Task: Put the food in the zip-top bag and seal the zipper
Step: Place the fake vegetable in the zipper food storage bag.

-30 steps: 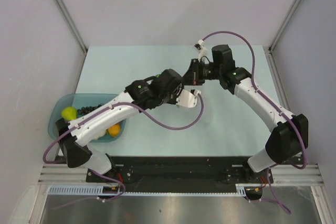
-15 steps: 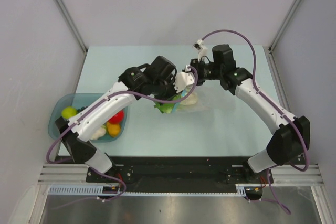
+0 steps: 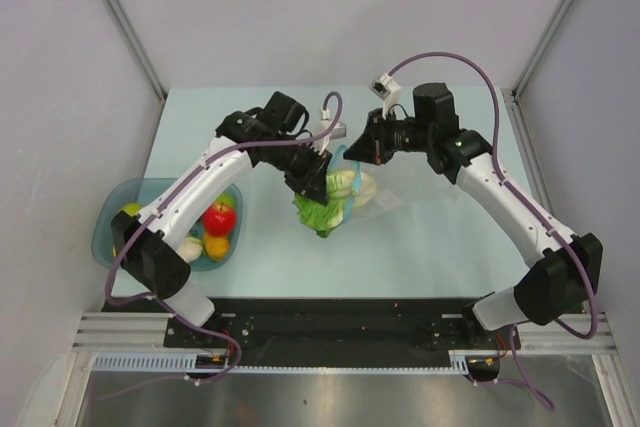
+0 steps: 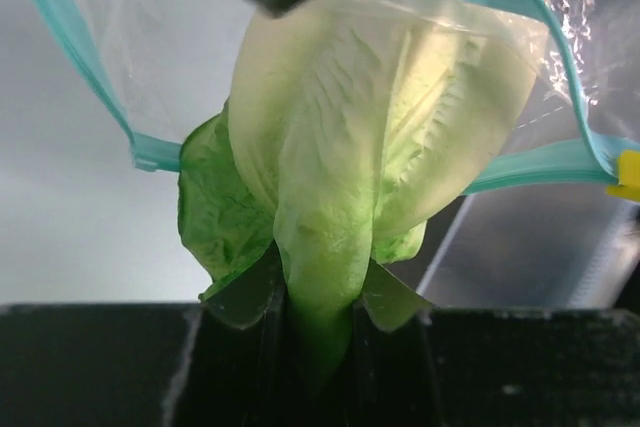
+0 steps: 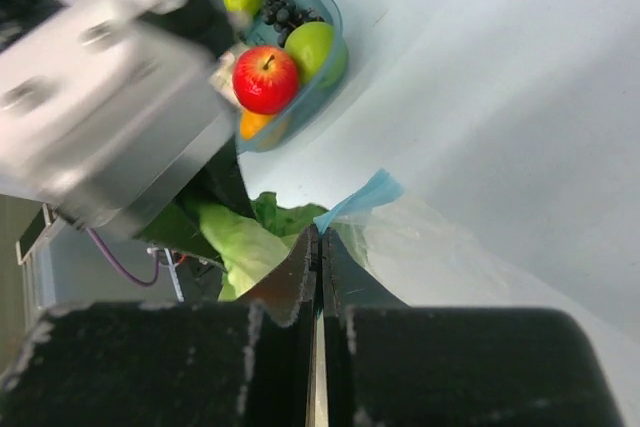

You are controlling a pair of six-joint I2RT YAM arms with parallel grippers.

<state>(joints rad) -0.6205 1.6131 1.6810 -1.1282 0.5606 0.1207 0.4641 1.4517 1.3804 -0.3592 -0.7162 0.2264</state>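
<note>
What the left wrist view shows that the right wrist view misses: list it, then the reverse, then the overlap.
Left wrist only: the zipper looping open around the lettuce clamped in the left gripper. Right wrist only: the teal bowl with the red apple. Both: lettuce and the zip-top bag, with the right gripper at its edge.
</note>
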